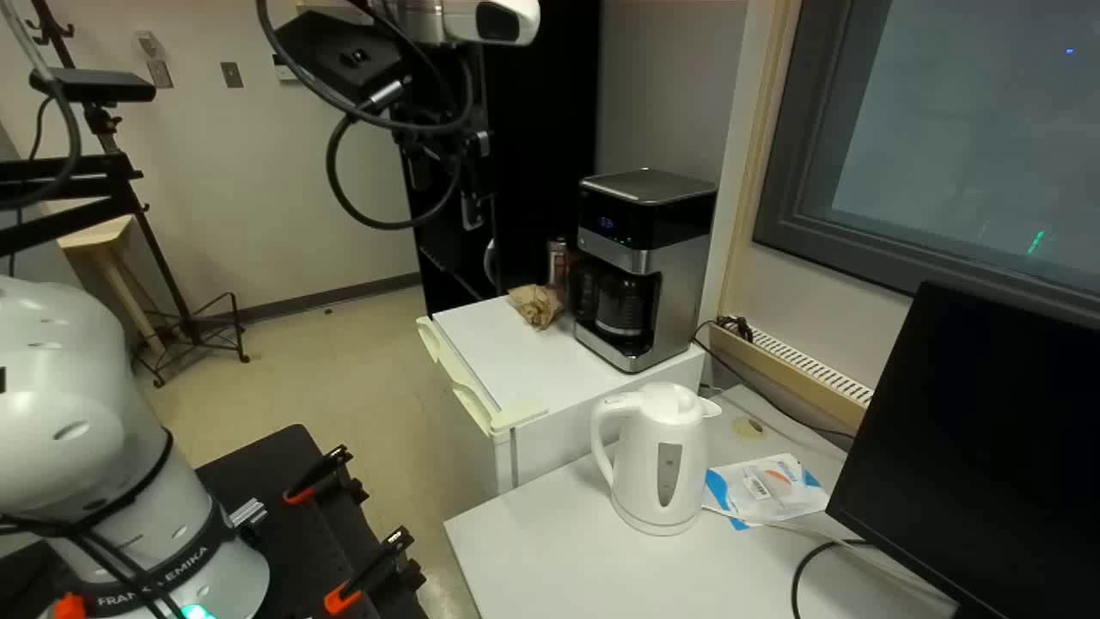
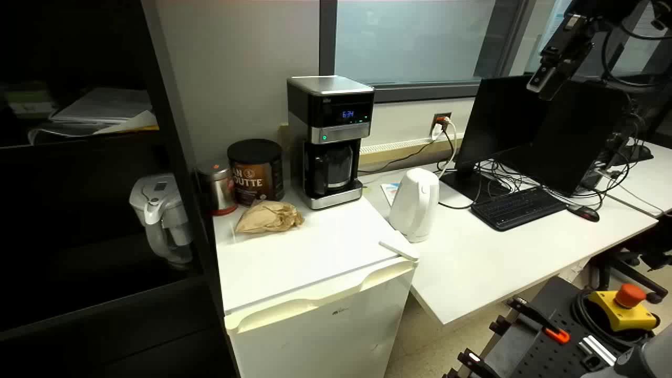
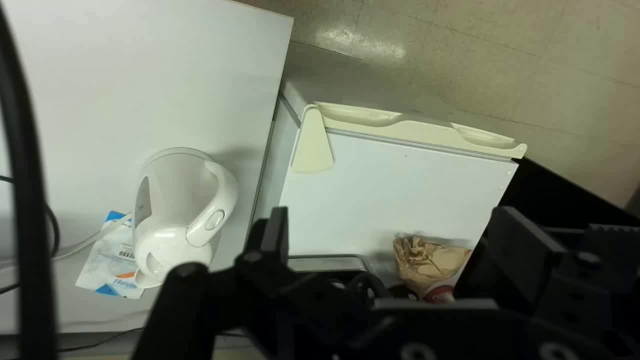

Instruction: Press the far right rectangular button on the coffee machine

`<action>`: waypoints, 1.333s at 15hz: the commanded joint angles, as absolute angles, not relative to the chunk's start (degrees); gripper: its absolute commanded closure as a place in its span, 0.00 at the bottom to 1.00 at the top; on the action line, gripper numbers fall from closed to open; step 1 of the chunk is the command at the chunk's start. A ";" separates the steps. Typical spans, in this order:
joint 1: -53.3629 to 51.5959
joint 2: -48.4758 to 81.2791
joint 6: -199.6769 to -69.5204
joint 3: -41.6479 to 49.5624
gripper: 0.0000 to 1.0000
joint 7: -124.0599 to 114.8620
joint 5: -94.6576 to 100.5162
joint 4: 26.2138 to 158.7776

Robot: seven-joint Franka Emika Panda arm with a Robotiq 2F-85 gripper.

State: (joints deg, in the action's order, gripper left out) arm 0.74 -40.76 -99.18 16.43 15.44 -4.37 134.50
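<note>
The black and silver coffee machine (image 1: 687, 292) stands upright on a white fridge top in both exterior views. Its lit clock panel (image 2: 341, 113) sits above a silver band (image 2: 341, 132) with a green light at its left end. Separate rectangular buttons are too small to make out. In the wrist view only part of its silver base (image 3: 325, 263) and dark carafe area show, partly behind the fingers. My gripper (image 1: 474, 211) hangs in the air, apart from the machine, and is high at the right in an exterior view (image 2: 545, 86). Its fingers (image 3: 395, 222) are wide apart with nothing between them.
A white kettle (image 1: 657, 464) stands on the desk beside the fridge (image 2: 315, 262). A crumpled paper bag (image 2: 269, 216), a coffee tin (image 2: 255, 173) and a metal canister (image 2: 218, 189) stand near the machine. Monitors (image 2: 493, 121) and a black shelf (image 2: 173, 131) flank the area.
</note>
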 commanded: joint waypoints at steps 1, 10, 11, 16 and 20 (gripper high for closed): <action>2.17 -40.48 -99.03 15.44 0.00 16.21 -5.13 134.35; 2.17 -40.48 -99.04 15.45 0.00 16.21 -5.13 134.27; 2.17 -40.48 -99.04 15.45 0.00 16.21 -5.13 134.27; 2.14 -40.70 -102.81 14.16 0.00 16.91 -4.35 136.50; 1.50 -41.20 -111.52 11.45 0.00 18.25 -2.34 140.73</action>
State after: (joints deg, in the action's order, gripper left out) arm 1.30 -40.73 -105.55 13.72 16.35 -3.98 137.66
